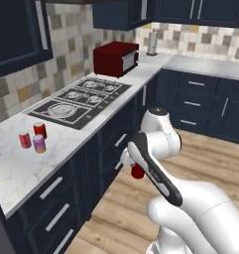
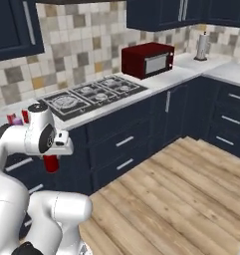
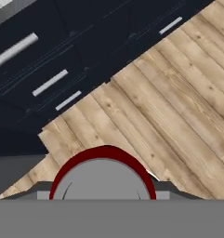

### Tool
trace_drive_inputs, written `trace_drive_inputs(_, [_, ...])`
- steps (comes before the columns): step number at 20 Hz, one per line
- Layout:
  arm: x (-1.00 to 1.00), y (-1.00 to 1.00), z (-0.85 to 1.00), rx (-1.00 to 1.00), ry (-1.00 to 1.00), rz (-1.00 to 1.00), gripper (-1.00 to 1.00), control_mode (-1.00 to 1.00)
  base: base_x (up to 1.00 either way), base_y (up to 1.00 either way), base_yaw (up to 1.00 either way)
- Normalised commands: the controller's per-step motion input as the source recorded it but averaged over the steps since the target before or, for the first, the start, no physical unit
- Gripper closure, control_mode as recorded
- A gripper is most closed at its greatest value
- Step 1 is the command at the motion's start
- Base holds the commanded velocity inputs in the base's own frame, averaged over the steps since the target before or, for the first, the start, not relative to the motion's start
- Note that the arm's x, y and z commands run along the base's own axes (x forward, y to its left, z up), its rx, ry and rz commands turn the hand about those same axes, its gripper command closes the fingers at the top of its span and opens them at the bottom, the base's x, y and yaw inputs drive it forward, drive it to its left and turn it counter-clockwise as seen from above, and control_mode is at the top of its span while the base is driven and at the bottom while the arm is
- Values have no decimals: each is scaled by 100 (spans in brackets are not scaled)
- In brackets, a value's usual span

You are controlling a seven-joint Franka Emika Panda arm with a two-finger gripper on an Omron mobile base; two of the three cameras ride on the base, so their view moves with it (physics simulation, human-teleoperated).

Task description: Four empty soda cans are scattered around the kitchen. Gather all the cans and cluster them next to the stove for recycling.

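Arm (image 1: 158, 163) was folded tight above the base, elbow high, forearm angled down toward the cabinet fronts. Wrist bent so the hand pointed down at the floor. Gripper (image 1: 137, 171) hung low beside the drawers, jaws clamped on a red can (image 3: 102, 173), held upright with its silvery top facing the hand camera.

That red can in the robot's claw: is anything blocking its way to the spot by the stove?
Nothing visible does. The gripper holds the red can out over the wooden floor, below counter height. The white marble counter near the black gas stove has bare room beside the three cans already there.
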Motion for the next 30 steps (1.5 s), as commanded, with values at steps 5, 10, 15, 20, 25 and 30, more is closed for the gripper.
trace_drive_inputs(5, [0, 0, 0, 0, 0, 0, 100, 100, 66, 0, 39])
trace_drive_inputs(10, [0, 0, 0, 0, 0, 0, 100, 100, 69, 0, 33])
trace_drive_inputs(15, [0, 0, 0, 0, 0, 0, 100, 100, 71, 0, 32])
trace_drive_inputs(20, [0, 0, 0, 0, 0, 0, 100, 100, 72, 0, 28])
trace_drive_inputs(25, [0, 0, 0, 0, 0, 0, 100, 100, 65, -6, 28])
trace_drive_inputs(30, [0, 0, 0, 0, 0, 0, 100, 100, 43, -21, 36])
